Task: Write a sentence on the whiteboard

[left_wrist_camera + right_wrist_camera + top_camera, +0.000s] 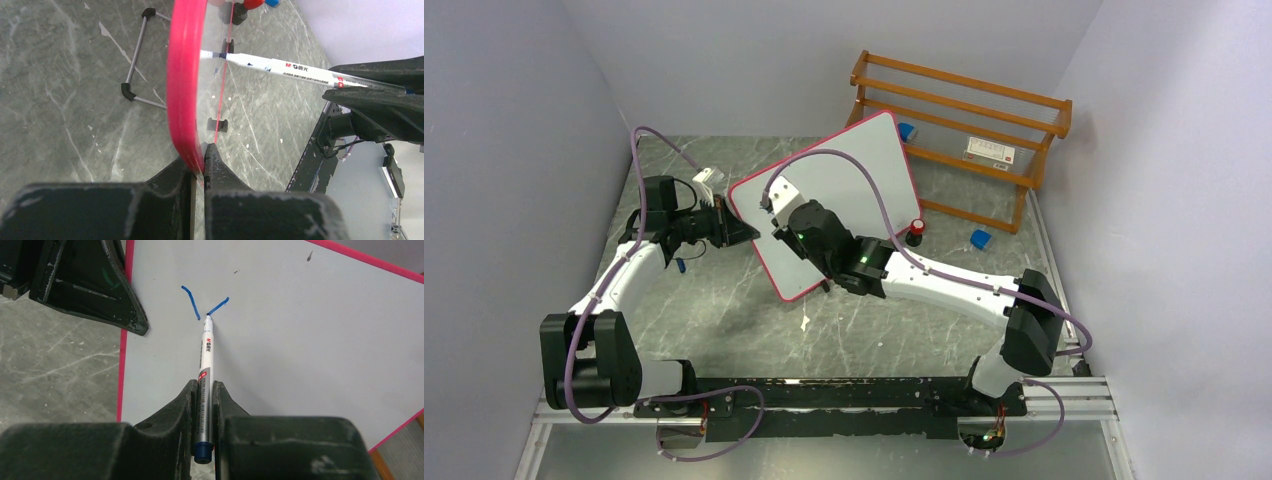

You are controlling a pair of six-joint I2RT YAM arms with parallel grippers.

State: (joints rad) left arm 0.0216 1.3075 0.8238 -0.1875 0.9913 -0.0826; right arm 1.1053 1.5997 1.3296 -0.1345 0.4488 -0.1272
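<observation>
Status, bases outward. Left gripper [201, 159]: jaws together, clamped on the pink-red frame of the whiteboard [310, 330], at the board's 9 o'clock edge in the top view. Right gripper [206, 386]: jaws pinched on a white marker [206, 352]. In its wrist view the barrel runs straight out between the fingers toward 12 o'clock, with the blue end at the near side. The marker tip touches the white face.

Sentence [191, 302]: just two short blue strokes, near the board edge the left gripper holds. One stroke sits at 11 o'clock of the tip, the other runs from the tip toward 1 o'clock. A couple of small dark specks lie farther up the face.

The board is mid-table [724, 320], turned at an angle to the table edges. The right arm reaches over it from 4 o'clock. Left wrist view sees the board edge-on, and how steeply it tilts can't be told.

A wire stand [137, 65] with black feet is on the table at 10 o'clock of the left gripper's jaws. Farther out, a small black thing with a red cap [916, 229] sits just beside the board's 3 o'clock corner. A blue block [981, 239] lies past it toward 3 o'clock. A wooden rack [969, 125] stands at 1 o'clock by the back wall.
</observation>
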